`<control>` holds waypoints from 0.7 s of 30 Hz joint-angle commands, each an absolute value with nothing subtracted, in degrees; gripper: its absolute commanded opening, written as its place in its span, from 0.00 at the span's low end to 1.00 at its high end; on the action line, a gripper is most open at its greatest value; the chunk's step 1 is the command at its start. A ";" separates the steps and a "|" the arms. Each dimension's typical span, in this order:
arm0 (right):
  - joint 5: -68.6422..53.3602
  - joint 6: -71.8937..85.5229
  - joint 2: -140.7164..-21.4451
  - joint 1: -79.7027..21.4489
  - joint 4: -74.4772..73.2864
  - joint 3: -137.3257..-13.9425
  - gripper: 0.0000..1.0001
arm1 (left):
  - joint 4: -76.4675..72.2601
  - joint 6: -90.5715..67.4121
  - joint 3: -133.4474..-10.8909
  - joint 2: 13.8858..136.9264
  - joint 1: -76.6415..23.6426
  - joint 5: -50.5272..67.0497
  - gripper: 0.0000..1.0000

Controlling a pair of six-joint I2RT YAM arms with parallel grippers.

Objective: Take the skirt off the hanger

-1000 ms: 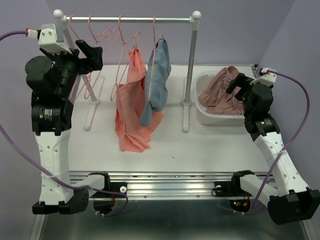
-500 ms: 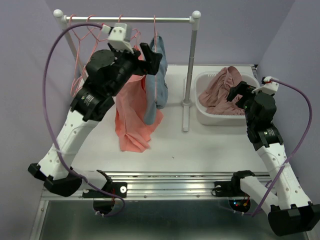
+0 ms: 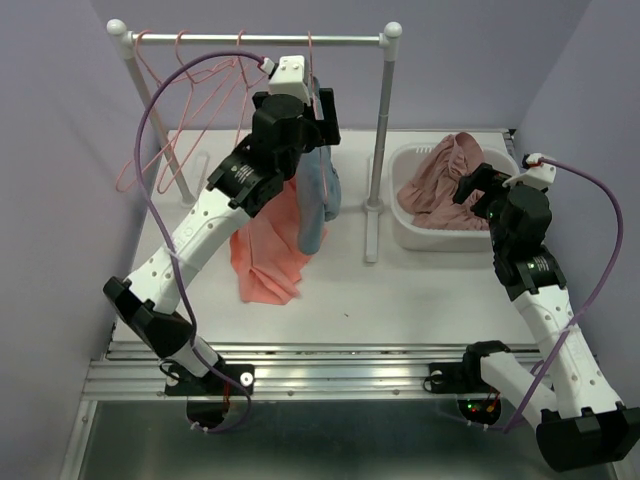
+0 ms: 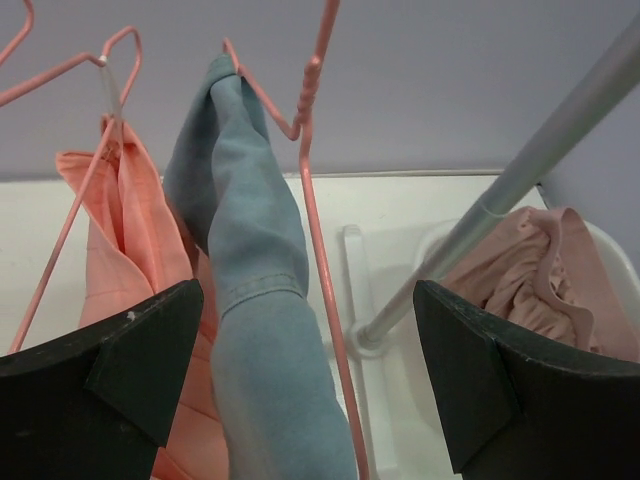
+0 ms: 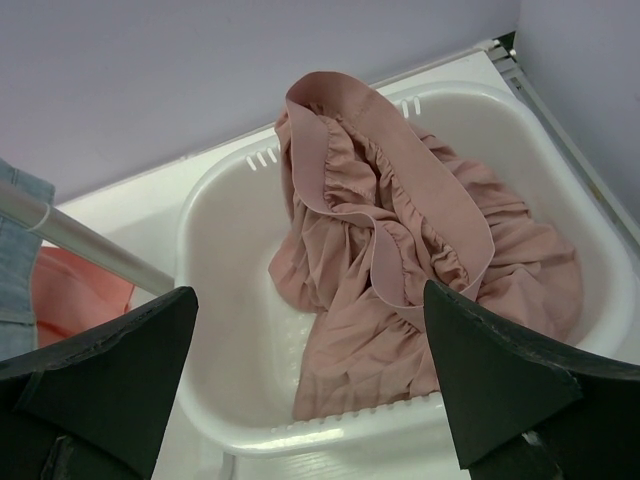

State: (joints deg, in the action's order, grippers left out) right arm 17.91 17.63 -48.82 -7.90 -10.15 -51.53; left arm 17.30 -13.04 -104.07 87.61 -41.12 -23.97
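While the blue denim skirt [image 4: 255, 300] hangs from its pink wire hanger [image 4: 320, 262] on the rail [image 3: 260, 39], the left pincer [image 4: 307, 300] is raised to it with its jaws spread wide. In the left wrist view the skirt's bunched cloth runs down between the two dark fingers [image 4: 130, 370], one on either side, and neither is seen pressing the denim. The skirt is draped over the hanger's shoulder, narrow at the top and widening lower down.

Just left of it a coral garment [image 4: 120, 260] hangs on a hanger of its own. From above, its lower end reaches the white counter [image 3: 400, 290], and the denim overlaps its right edge. Several empty pink hangers [image 3: 165, 150] hang at the left end of the rail. The left arm stretches from its base up across the coral cloth to the rail, near the middle of the rack.

Beyond the rack's right post [image 3: 381, 150], a white basket [image 5: 230, 170] sits on the counter and holds a crumpled dusty-pink garment [image 5: 400, 280] with an elastic band showing on top. The right pincer [image 5: 310, 295] hovers above the basket's near side, its jaws wide apart and holding nothing, well away from the skirt.
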 commanded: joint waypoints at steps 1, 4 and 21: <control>17.75 17.84 -48.08 -7.82 -9.58 -50.98 1.00 | 15.99 -13.27 -108.80 91.31 -41.22 -29.87 0.92; 18.19 17.67 -48.34 -7.82 -9.40 -50.89 1.00 | 18.19 -13.54 -113.28 96.40 -41.22 -30.76 0.76; 16.26 17.31 -49.48 -7.82 -8.79 -50.27 1.00 | 14.59 -9.14 -120.58 97.91 -41.40 -31.47 0.00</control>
State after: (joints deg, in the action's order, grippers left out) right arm 17.50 17.74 -49.95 -7.90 -10.28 -50.61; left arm 20.38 -11.79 -115.61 102.13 -41.15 -31.29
